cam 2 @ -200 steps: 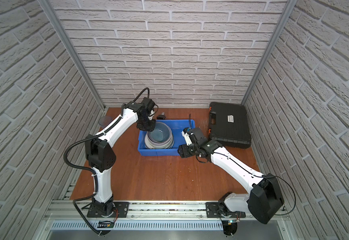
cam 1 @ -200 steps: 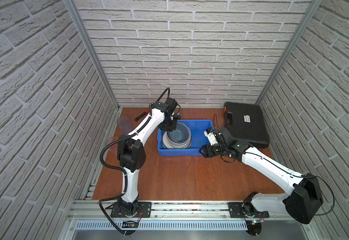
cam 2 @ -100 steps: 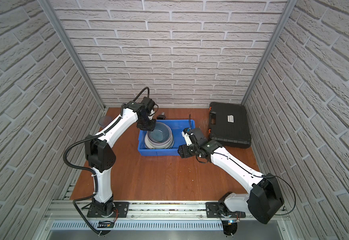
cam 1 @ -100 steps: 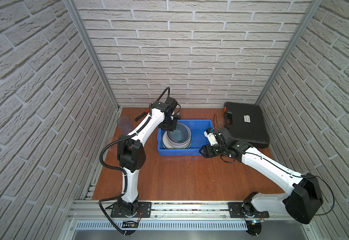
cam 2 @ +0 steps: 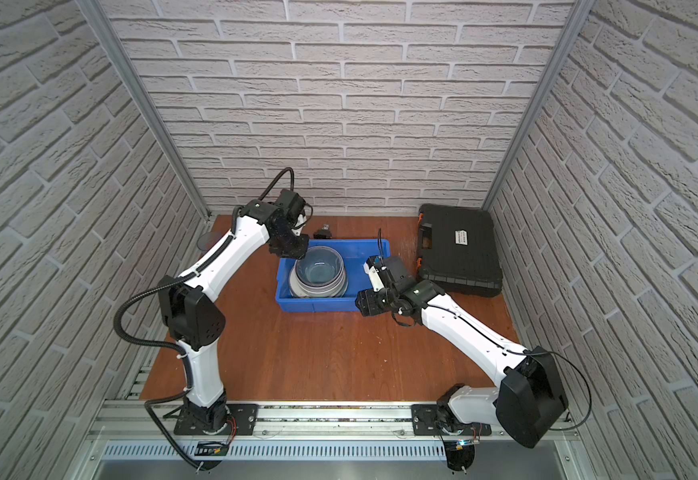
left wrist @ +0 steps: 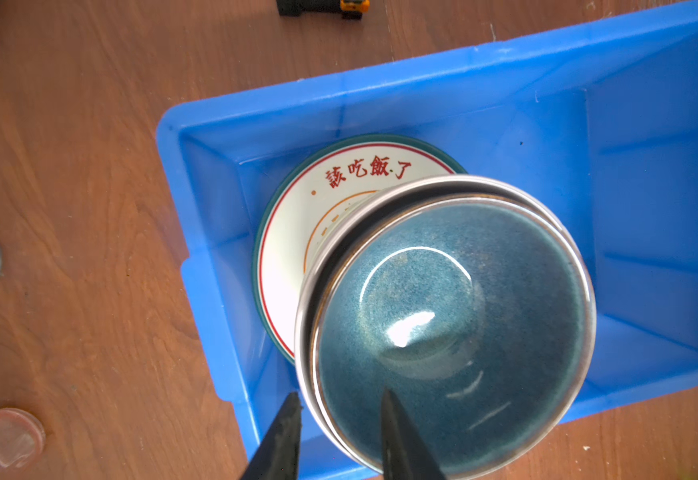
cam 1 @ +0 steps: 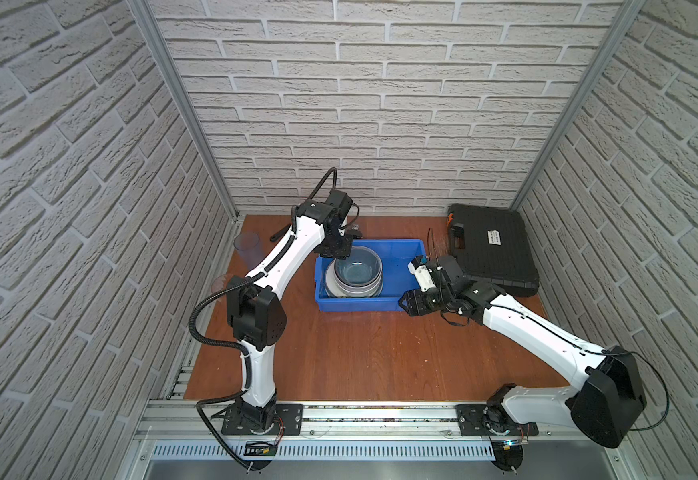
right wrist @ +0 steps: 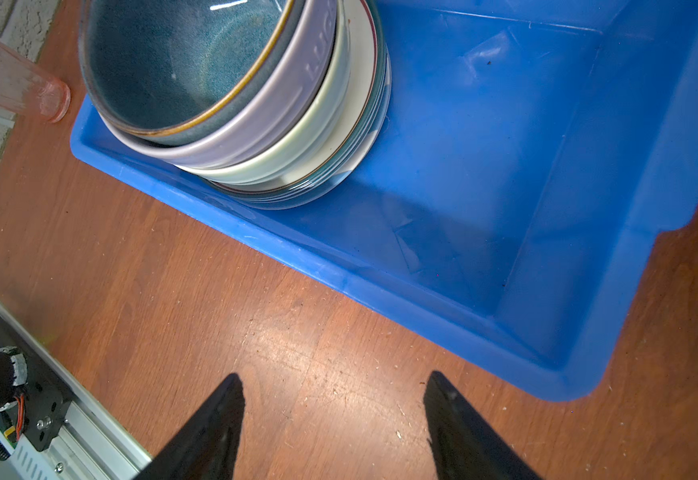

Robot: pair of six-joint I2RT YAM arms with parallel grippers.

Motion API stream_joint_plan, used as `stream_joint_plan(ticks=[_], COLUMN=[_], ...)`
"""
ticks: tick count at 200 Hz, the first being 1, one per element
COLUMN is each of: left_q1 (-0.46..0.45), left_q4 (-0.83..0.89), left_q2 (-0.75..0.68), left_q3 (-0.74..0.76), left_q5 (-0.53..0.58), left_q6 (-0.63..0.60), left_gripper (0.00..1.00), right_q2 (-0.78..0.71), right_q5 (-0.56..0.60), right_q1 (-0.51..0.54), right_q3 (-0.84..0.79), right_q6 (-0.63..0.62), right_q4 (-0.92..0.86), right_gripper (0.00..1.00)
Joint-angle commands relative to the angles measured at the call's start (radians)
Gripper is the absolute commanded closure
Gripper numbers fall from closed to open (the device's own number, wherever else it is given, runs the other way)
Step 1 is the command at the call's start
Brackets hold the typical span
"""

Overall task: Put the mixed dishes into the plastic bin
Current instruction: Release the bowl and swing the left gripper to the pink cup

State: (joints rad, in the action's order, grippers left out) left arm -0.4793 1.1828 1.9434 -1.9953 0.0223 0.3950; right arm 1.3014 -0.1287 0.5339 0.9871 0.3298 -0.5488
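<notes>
The blue plastic bin [cam 1: 355, 303] [cam 2: 318, 305] stands at the back of the table. In it the dark blue bowl [left wrist: 443, 324] nests in the lilac bowl [right wrist: 264, 108] and the pale green bowl [right wrist: 310, 137], on the lettered plate [left wrist: 297, 232] and other plates. My left gripper [left wrist: 339, 397] [cam 1: 339, 253] is partly open just above the bowl rims. My right gripper [right wrist: 332, 382] [cam 1: 405, 303] hangs open over bare table by the bin's near right corner. A bluish tumbler [cam 1: 247, 247] and a pink tumbler [cam 1: 220, 282] stand at the table's left edge.
A black tool case [cam 1: 493, 249] lies right of the bin, close behind the right arm. A small black-and-yellow object [left wrist: 322, 6] sits behind the bin. Brick walls close in on three sides. The bin's right half [right wrist: 505, 166] holds nothing.
The left gripper's jaws have spread apart, and the dark blue bowl sits free in the stack. The left arm has risen a little; the right arm has hardly moved.
</notes>
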Motion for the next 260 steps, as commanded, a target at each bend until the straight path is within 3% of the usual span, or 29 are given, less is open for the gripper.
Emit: stream_joint_plan(ticks=[1, 48, 108, 161, 203, 260], left_q1=[-0.004, 0.066, 0.22, 0.432, 0.593, 0.791], left_q4=[0.024, 0.011, -0.023, -0.069, -0.064, -0.103], left_q2=[-0.069, -0.17, -0.351, -0.512, -0.539, -0.53], left_q3=[0.017, 0.113, 0.294, 0.457, 0.511, 0.559], left_q5=[0.059, 0.084, 0.076, -0.006, 0.071, 0.086], left_q6=[-0.01, -0.006, 0.005, 0.003, 0.0, -0.019], left_gripper=[0.63, 0.61, 0.57, 0.53, 0.52, 0.52], right_q2=[-0.006, -0.004, -0.014, -0.064, -0.066, -0.108], right_q5=[0.0, -0.002, -0.005, -0.011, -0.022, 0.001], right_q1=[0.001, 0.001, 0.001, 0.002, 0.001, 0.001], right_q3=[-0.007, -0.007, -0.005, -0.022, -0.004, 0.021], right_q6=[0.011, 0.009, -0.001, -0.009, -0.024, -0.059], right_q4=[0.038, 0.046, 0.051, 0.095, 0.071, 0.015], right_gripper=[0.3, 0.3, 0.3, 0.28, 0.28, 0.28])
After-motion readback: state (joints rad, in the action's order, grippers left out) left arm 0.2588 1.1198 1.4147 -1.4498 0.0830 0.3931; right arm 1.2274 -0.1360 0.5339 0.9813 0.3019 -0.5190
